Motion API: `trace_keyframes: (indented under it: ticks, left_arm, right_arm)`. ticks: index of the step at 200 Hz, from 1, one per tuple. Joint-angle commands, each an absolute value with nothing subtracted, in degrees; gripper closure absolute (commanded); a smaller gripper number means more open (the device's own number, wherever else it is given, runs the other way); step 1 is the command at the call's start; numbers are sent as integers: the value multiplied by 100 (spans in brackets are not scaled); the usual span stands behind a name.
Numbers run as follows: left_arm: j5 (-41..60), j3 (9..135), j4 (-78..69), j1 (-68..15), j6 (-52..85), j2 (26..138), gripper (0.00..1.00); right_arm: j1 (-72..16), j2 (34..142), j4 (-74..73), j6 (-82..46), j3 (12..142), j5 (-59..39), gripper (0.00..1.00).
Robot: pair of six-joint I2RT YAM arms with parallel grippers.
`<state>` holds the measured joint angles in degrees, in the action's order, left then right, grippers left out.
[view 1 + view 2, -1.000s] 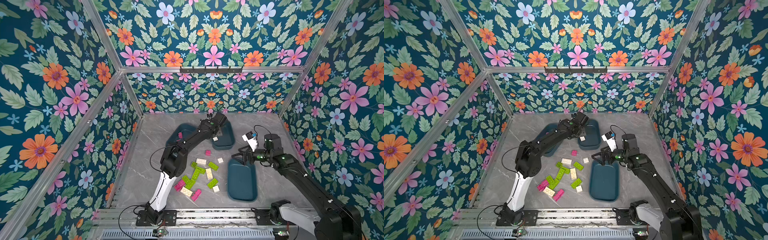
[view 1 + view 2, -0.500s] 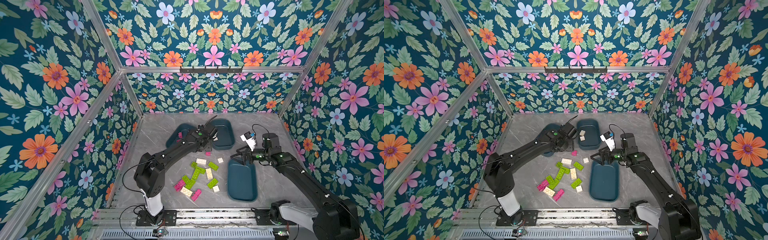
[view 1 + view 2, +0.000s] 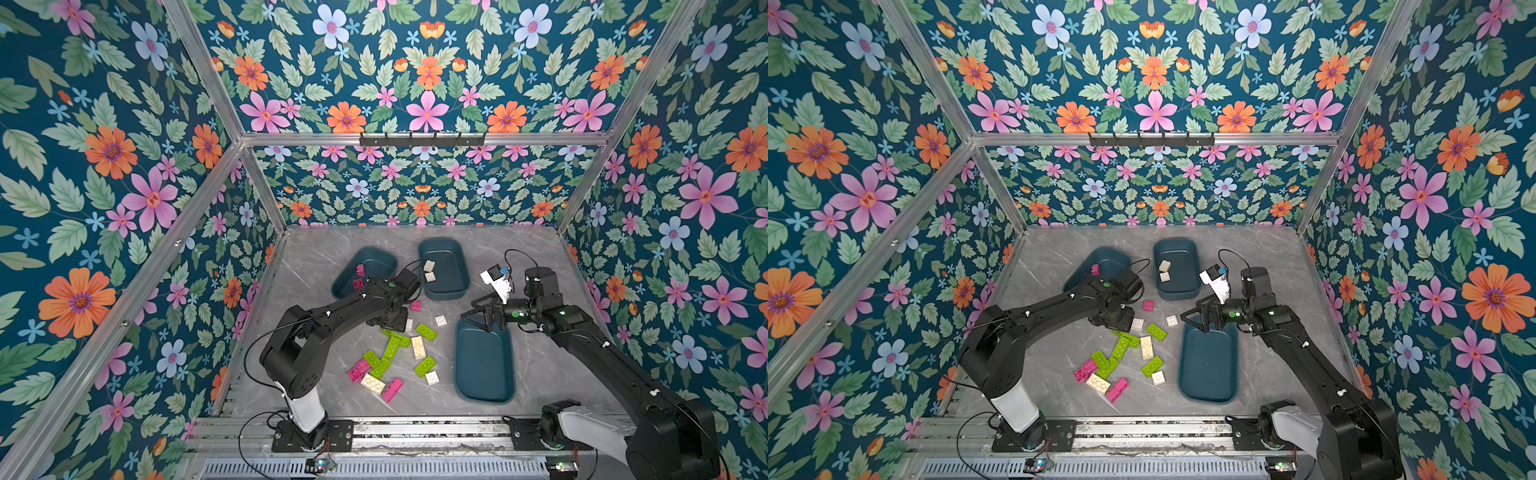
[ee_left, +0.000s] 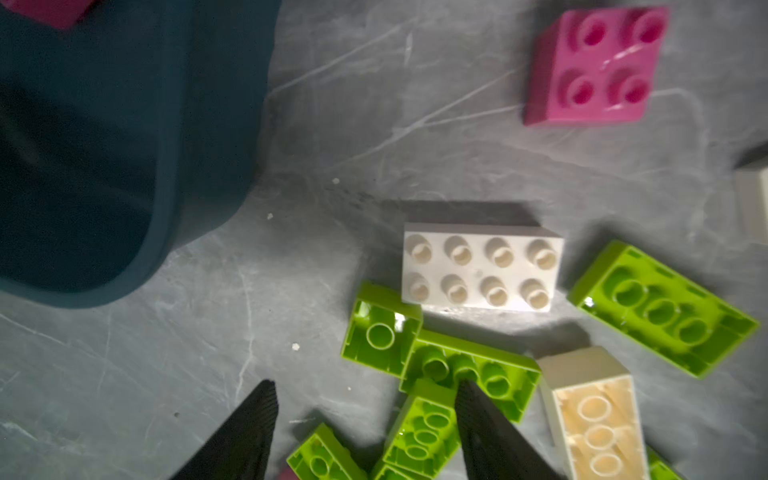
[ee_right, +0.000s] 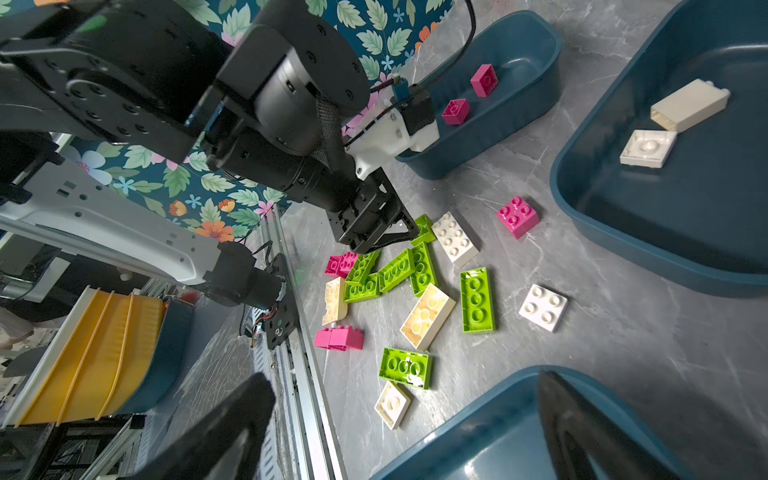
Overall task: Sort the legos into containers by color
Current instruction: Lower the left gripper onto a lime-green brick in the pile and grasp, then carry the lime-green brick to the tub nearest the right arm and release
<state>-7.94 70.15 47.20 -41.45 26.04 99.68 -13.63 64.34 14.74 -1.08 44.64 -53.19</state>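
Observation:
Several loose legos [image 3: 395, 353] in lime green, cream and magenta lie in a pile on the grey table. My left gripper [image 3: 390, 324] hangs open low over the pile's far end. In the left wrist view it [image 4: 365, 419] holds nothing, with green bricks [image 4: 424, 428] under it and a cream oblong brick [image 4: 480, 266] just beyond. Of the containers, the far-left tub [image 3: 374, 259] holds two magenta bricks and the far-middle tub [image 3: 446, 253] two cream ones. My right gripper [image 3: 478, 320] stands open and empty over the far end of the empty near-right tub [image 3: 484, 374].
A single magenta brick [image 3: 416, 306] and a cream square [image 3: 440, 320] lie between the pile and the far tubs. Floral walls close three sides. An aluminium rail [image 3: 395, 432] with both arm bases runs along the front. A yellow ribbed bin [image 5: 95, 353] stands outside.
My left arm has drawn back from the far-middle tub toward the front and now hovers over the pile. The right gripper has barely moved.

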Motion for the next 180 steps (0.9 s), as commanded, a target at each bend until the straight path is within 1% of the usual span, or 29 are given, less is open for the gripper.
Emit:
trace_keyframes:
  ticks: [1,54,87,123,180]
  left_arm:
    - [-701,6895,4422,-4054,2210,10044,30]
    - [-398,6903,4154,-3870,1898,10360,34]
    - [-347,6783,4090,-3720,1856,10415,47]
    - [-239,6644,4037,-3652,1854,10314,49]
    - [-132,6454,3997,-3591,1978,10102,66]
  right_arm:
    - [-1364,6326,1721,-22,4414,-5233,1]
    - [-1363,5932,1997,-82,4237,-4898,1]
    - [-1364,5787,2177,-78,4219,-4779,1]
    - [-1367,5769,2241,-73,4228,-4753,1]
    - [-1364,5810,2366,-1,4332,-4698,1]
